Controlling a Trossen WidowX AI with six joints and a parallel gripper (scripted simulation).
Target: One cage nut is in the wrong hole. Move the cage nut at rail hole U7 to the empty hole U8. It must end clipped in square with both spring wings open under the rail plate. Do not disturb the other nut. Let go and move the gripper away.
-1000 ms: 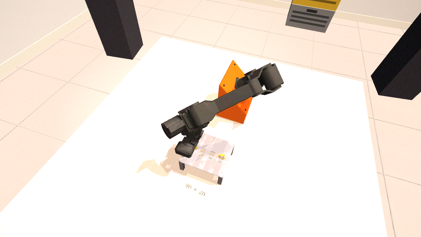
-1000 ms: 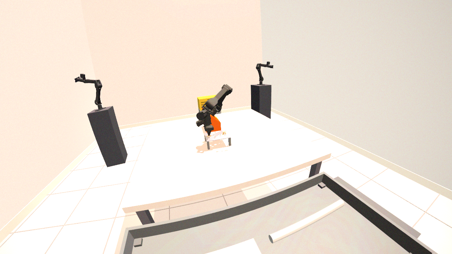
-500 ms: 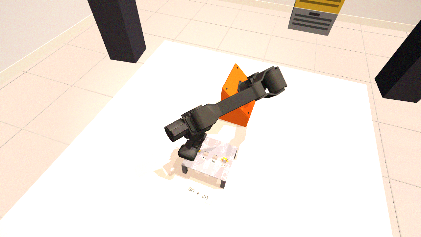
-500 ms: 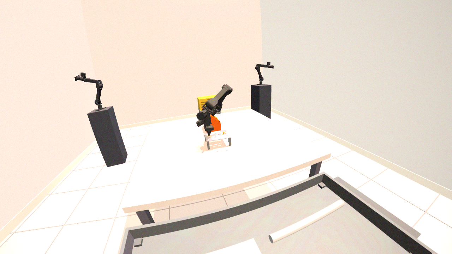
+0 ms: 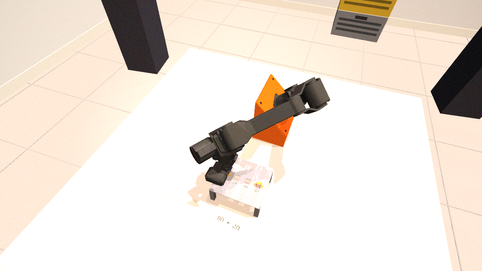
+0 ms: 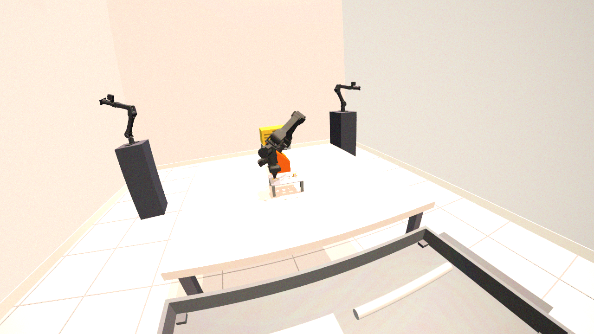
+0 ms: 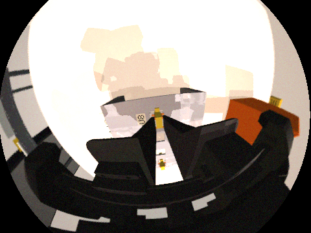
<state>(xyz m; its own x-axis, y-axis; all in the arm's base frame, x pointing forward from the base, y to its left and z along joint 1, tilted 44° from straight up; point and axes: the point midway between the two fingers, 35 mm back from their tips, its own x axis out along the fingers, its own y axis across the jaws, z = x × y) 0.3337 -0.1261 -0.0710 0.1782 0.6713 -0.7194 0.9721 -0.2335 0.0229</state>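
A yellow cage nut [image 7: 159,120] is between my gripper's fingertips in the wrist view, beside the U8 label, over the place of hole U8. My gripper [image 7: 159,121] [image 6: 274,178] is shut on it, low at the rail plate [image 5: 232,193] [image 7: 126,108]. In the top view the gripper body hides most of this nut. Holes U7 [image 5: 237,177] [image 7: 160,137] and U6 [image 5: 247,180] [image 7: 161,151] show empty. The other cage nut [image 5: 258,184] [image 7: 162,164] [image 6: 294,175] sits at U5. Whether the held nut is square, and how its spring wings stand under the plate, I cannot tell.
The plate stands on dark legs [image 5: 257,211] [image 6: 273,190]. The orange arm base [image 5: 269,134] [image 7: 247,118] is behind it. The printed "U7 → U8" marking [image 5: 228,223] lies in front of the plate. A grey tray [image 6: 265,287] with a white rod [image 6: 403,290] is beyond the table edge.
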